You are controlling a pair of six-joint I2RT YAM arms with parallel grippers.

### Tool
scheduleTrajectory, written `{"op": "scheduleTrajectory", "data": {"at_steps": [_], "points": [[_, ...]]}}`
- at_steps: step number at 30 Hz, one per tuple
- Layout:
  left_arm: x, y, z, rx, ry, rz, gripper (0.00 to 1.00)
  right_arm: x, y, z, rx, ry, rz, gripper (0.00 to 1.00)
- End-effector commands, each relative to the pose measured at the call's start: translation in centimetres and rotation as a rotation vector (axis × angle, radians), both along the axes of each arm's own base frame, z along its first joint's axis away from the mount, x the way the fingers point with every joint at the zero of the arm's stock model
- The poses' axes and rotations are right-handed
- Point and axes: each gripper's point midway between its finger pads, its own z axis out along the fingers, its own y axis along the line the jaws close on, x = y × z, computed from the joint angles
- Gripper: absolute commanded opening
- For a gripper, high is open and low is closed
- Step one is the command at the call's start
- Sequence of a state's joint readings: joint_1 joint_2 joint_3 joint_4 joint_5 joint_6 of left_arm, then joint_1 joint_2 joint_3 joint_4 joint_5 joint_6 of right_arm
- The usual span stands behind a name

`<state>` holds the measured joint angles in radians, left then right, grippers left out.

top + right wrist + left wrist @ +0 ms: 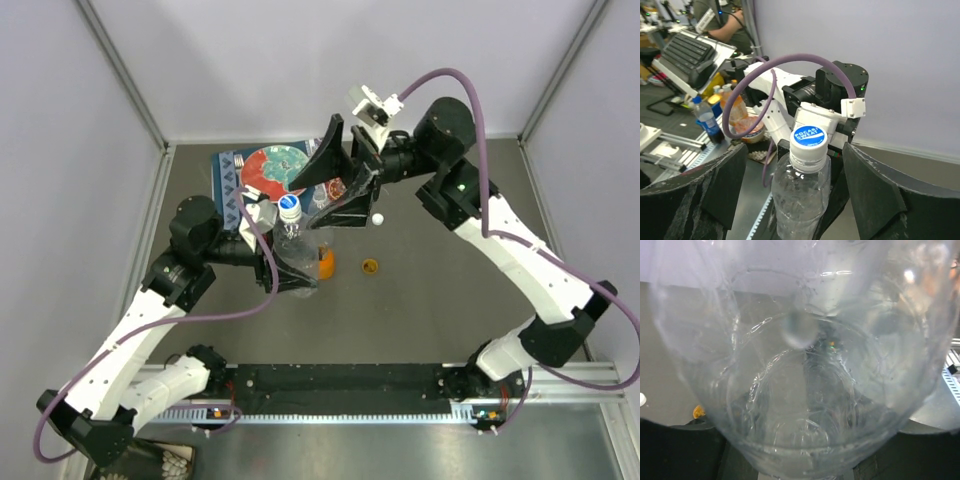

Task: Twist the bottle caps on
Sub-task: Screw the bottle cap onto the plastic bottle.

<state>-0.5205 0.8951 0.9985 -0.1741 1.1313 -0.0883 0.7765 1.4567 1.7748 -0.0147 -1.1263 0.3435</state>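
Bottle (292, 250), clear plastic, sits upright in the left jaws. We see them closed partway on its lower body in the top view. In the left wrist view the see-through wall (800, 390) fills almost the whole picture, so the pads themselves are hidden there. On its neck sits a white cap (809, 142) with a round blue label reading POCARI SWEAT; we cannot tell how far down it is threaded. The right jaws stand wide open with one finger (700, 190) on each side of that cap, at cap height. There is a clear gap on both sides, so they touch and hold nothing. From above the cap (289, 205) lies right between the right jaws' tips, and the left jaws grip lower down the same bottle. The orange bottle (325, 262) stands on the worktop (420, 310) just to the right of the left jaws, close beside the clear bottle's base and below the right jaws. We mark a loose white cap (378, 219) on the worktop just right of the right jaws. A loose orange cap (370, 265) lies nearer the arm bases than that, apart from both jaws. The red-and-teal plate (270, 165) lies on the far side of the right jaws, partly covered by one finger.
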Motion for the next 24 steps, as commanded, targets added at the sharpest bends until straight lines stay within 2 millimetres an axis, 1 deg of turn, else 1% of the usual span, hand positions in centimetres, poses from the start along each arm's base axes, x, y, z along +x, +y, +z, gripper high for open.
{"op": "scheduleTrajectory", "data": {"at_steps": [1, 2, 3, 5, 8, 11, 12, 14, 15, 17, 18, 19, 21, 22, 23, 24], "points": [[-1.2, -0.1, 1.8, -0.042, -0.042, -0.081, 0.17, -0.9, 0.1, 2.3, 0.079, -0.049, 0.116, 0.76], [-1.2, -0.1, 1.7, -0.041, -0.041, -0.083, 0.17, -1.0, 0.2, 2.4, 0.070, -0.020, 0.131, 0.75], [-1.3, -0.1, 1.7, -0.042, -0.042, -0.084, 0.17, -0.6, 0.6, 1.9, 0.062, -0.008, 0.144, 0.73], [-1.1, -0.2, 1.6, -0.040, -0.043, -0.077, 0.18, -0.8, 0.9, 2.2, 0.064, -0.002, 0.163, 0.72], [-1.0, -0.2, 1.6, -0.041, -0.047, -0.068, 0.17, -0.7, 1.3, 1.9, 0.052, 0.005, 0.179, 0.69], [-0.6, -0.2, 1.5, -0.040, -0.048, -0.048, 0.17, -1.1, 1.5, 1.8, 0.047, 0.004, 0.195, 0.64], [-0.6, -0.2, 1.5, -0.041, -0.052, -0.045, 0.17, -1.3, 1.6, 1.6, 0.040, 0.006, 0.203, 0.59], [-0.5, -0.2, 1.5, -0.040, -0.056, -0.037, 0.17, -1.3, 1.7, 1.5, 0.036, 0.006, 0.202, 0.52], [-0.3, -0.2, 1.5, -0.040, -0.059, -0.025, 0.17, -1.2, 1.7, 1.3, 0.027, 0.014, 0.201, 0.43], [0.0, -0.2, 1.5, -0.038, -0.071, -0.007, 0.17, -1.2, 1.8, 1.0, 0.018, 0.022, 0.203, 0.30], [0.3, -0.2, 1.4, -0.034, -0.071, 0.015, 0.16, -1.1, 1.9, 0.9, 0.014, 0.027, 0.200, 0.17], [0.6, -0.2, 1.3, -0.030, -0.069, 0.031, 0.16, -1.0, 2.0, 0.6, 0.004, 0.038, 0.198, 0.11], [1.4, -0.2, 1.2, -0.026, -0.083, 0.081, 0.16, -0.8, 2.0, 0.4, 0.000, 0.047, 0.185, 0.03], [1.6, -0.1, 1.4, -0.026, -0.091, 0.095, 0.16, -0.7, 2.1, 0.0, -0.023, 0.071, 0.180, 0.01], [1.9, 0.0, 1.3, -0.021, -0.100, 0.113, 0.16, -0.5, 2.2, -0.2, -0.021, 0.055, 0.165, 0.00], [2.1, 0.0, 1.3, -0.019, -0.105, 0.128, 0.16, -0.2, 2.3, -0.4, -0.027, 0.064, 0.139, 0.00]]}}
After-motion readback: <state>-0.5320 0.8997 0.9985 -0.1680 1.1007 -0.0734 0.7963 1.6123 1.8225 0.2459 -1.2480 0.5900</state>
